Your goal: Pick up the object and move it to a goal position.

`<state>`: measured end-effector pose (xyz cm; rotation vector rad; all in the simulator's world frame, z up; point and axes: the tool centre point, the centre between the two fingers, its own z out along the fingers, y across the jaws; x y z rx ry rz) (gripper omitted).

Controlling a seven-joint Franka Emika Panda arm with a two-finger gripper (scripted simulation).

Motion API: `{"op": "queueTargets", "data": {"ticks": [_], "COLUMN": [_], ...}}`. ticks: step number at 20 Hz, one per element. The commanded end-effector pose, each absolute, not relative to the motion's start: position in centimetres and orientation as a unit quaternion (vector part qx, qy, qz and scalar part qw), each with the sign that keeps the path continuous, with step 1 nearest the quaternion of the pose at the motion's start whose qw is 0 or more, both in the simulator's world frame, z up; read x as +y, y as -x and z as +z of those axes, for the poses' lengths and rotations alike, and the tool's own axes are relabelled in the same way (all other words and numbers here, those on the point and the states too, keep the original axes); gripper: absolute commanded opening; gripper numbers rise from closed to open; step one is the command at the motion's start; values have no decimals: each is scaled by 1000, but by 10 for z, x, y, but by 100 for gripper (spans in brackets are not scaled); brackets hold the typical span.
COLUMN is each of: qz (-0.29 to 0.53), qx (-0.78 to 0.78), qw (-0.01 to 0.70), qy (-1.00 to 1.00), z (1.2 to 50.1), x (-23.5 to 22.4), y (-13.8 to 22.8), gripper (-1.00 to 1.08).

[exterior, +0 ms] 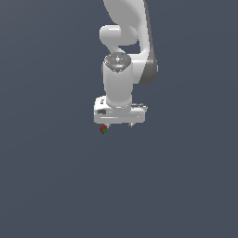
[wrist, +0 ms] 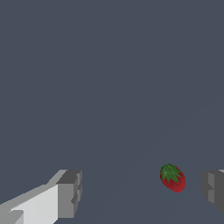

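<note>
The object is a tiny red strawberry (exterior: 103, 129) with a green top, lying on the dark grey floor. In the wrist view the strawberry (wrist: 173, 178) lies between my two grey fingertips (wrist: 70, 194), much closer to one of them and apart from both. My white gripper (exterior: 118, 125) hangs straight down over it and is open and empty; it also shows in the wrist view (wrist: 142, 192). In the exterior view the strawberry sits just below the finger on the exterior view's left.
A plain dark grey floor (exterior: 51, 186) fills both views. The white arm (exterior: 123, 56) rises behind the gripper toward the top of the exterior view.
</note>
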<state>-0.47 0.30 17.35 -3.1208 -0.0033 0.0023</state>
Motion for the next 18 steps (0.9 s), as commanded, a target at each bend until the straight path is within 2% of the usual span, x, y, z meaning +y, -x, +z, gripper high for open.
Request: {"op": "queueTargets", "data": {"ticks": [1, 11, 18], "qz": [1, 3, 3], "qx": [-1, -7, -4], "qw": [10, 19, 17], "qy": [1000, 1000, 1000], "z": [174, 182, 170], "x": [3, 6, -4], "y": [5, 8, 13], "gripper": [100, 100, 100]}}
